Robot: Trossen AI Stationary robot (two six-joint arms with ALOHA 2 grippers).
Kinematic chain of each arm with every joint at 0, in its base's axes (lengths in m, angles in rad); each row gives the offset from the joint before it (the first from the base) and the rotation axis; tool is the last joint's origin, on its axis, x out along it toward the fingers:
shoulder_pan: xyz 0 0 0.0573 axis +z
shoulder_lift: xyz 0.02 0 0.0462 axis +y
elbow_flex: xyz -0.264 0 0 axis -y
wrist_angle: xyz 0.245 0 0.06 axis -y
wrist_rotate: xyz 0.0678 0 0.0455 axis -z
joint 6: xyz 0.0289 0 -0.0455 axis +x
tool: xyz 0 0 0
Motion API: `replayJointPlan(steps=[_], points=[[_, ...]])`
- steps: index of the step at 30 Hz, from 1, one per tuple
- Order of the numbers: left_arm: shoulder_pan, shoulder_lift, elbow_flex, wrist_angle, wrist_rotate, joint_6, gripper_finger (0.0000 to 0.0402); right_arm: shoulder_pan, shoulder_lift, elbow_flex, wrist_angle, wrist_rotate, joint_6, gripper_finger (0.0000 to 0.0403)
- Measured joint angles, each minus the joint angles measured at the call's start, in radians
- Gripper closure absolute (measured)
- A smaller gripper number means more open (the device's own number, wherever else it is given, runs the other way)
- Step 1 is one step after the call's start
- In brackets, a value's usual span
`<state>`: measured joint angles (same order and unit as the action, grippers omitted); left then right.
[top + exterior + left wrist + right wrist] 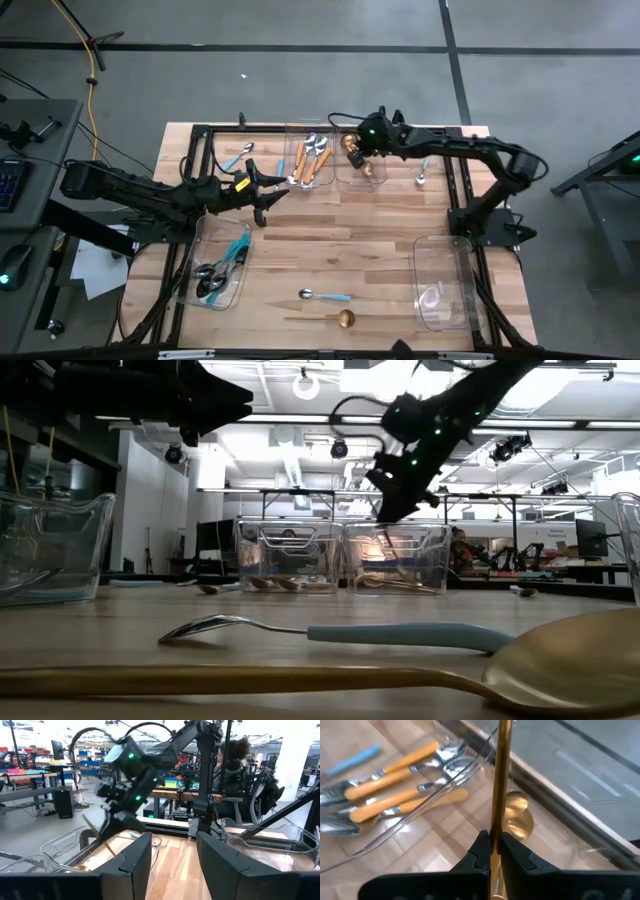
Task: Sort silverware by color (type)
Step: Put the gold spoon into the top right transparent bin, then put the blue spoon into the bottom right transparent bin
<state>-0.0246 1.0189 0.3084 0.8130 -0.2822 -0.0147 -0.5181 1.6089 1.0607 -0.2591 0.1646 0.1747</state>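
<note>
Right gripper (494, 851) pinched tight on a gold spoon (501, 780) over the far middle bin (360, 165), handle upright, bowl hanging down. Left gripper (268, 195) spread, empty, mid-desk.

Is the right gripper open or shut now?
Shut. In the right wrist view, the right gripper has its fingers pinched on a gold spoon, above the bin holding other gold spoons.

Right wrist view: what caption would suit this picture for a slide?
The right claw, shut on a gold spoon, holds it over a clear bin, beside the bin of orange-handled spoons.
</note>
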Motion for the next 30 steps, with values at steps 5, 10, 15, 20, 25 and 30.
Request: replayJointPlan(steps=[5,10,15,20,25,30], points=[[0.0,0.0,0.0,-0.002,0.0,0.0,0.0257,0.002,0.101,0.097,-0.071,-0.019,-0.019,0.0396],[0.0,0.0,0.0,-0.003,-0.001,0.0,0.0257,0.001,0.156,0.146,-0.106,-0.02,-0.018,0.0396],[0.0,0.0,0.0,-0.003,-0.001,-0.004,0.0257,-0.003,0.18,0.151,-0.115,-0.018,0.011,0.0391],[0.0,0.0,0.0,-0.003,-0.001,-0.007,0.0257,-0.02,0.181,0.151,-0.128,-0.019,0.077,0.0365],[0.0,0.0,0.0,-0.003,-0.001,-0.007,0.0257,-0.038,0.181,0.151,-0.144,-0.019,0.094,0.0353],[0.0,0.0,0.0,-0.003,-0.001,-0.008,0.0257,-0.039,0.181,0.151,-0.144,-0.019,0.084,0.0351]])
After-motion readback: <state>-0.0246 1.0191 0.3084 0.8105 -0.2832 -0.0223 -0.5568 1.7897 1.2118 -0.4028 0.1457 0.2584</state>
